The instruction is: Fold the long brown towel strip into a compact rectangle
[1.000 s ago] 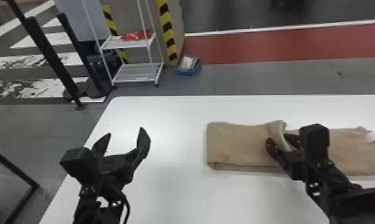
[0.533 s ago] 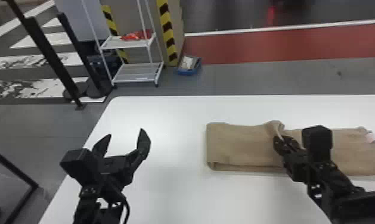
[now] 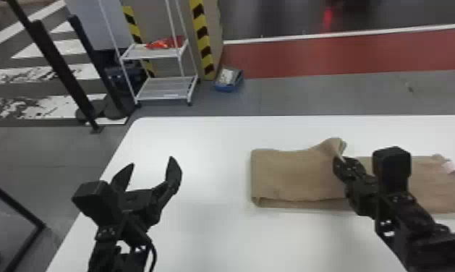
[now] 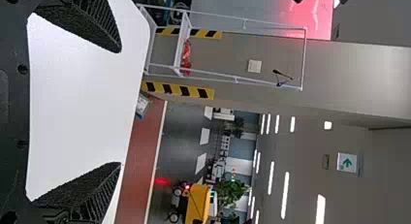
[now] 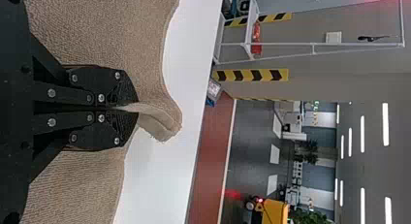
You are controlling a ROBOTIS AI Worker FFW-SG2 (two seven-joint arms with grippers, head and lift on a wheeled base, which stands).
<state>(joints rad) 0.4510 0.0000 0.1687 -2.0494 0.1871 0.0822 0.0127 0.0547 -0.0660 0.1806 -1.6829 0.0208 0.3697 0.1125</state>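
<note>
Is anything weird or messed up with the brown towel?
Just one bit: the brown towel pokes up in a bump at its far edge, beside where the right gripper pinches it. That's probably just folding; I see no spill.

On the table (image 3: 201, 235), toward the right, towel (image 3: 291, 173) flat, with a folded layer on its left part and a label (image 3: 449, 166) on its right end. Over the middle of the towel, right gripper (image 3: 340, 161), with a fold of towel between its fingers. Well apart to the left of the towel, above the left part of the table, left gripper (image 3: 152, 161). Behind the table, on the floor toward the left, rack (image 3: 150, 56), with a bundle (image 3: 165, 43) on its upper shelf. Left of the rack, posts (image 3: 62, 65); just right of it, bin (image 3: 227, 87); behind it, pillar (image 3: 216, 32). Behind the right part of the table, a floor lane (image 3: 338, 54).
</note>
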